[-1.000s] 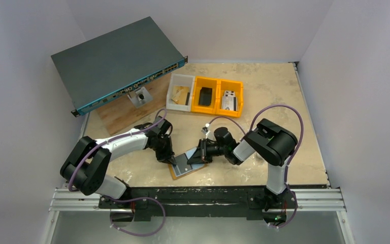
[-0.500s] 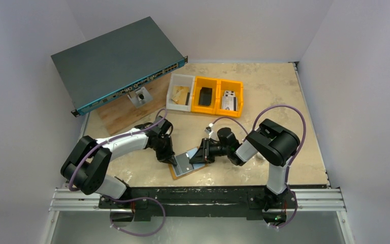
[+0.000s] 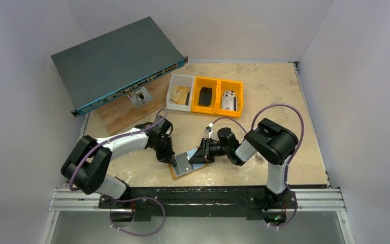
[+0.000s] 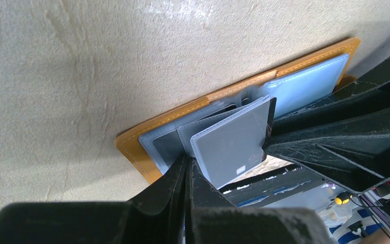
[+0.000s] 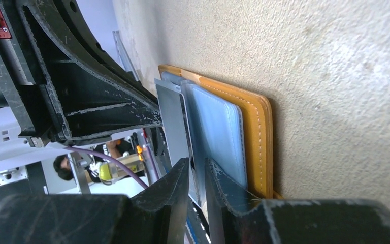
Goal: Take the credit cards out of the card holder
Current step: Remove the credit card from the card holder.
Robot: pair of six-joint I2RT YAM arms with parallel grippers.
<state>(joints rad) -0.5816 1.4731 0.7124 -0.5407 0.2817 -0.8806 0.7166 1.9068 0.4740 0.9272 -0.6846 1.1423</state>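
A: Tan-orange leather: the card holder [image 3: 180, 172] lies open and flat on the table [image 3: 284, 101], near the front edge, between the two arms.

B: What shows inside?

A: The pale blue-grey lining faces up, with clear sleeves [image 4: 304, 86] fanned over it. One leaf stands lifted off the rest, and a grey card [image 4: 233, 145] sits in it.

B: The left gripper?

A: The left gripper [image 4: 187, 168] has its fingers pressed together, with nothing showing between them. Its tips are at the near edge of the lifted leaves, touching them.

B: And the right?

A: The right gripper [image 5: 196, 165] is at the opposite side, low over the holder. Its fingers stand a little apart, and the edge of the grey leaf runs into the gap. I cannot tell whether the pads touch it.

B: Anything else on the table?

A: Three bins [image 3: 205, 95] stand in a row farther back, one white and two orange, well apart from the holder. A dark switch [image 3: 117, 63] is propped at the rear left.
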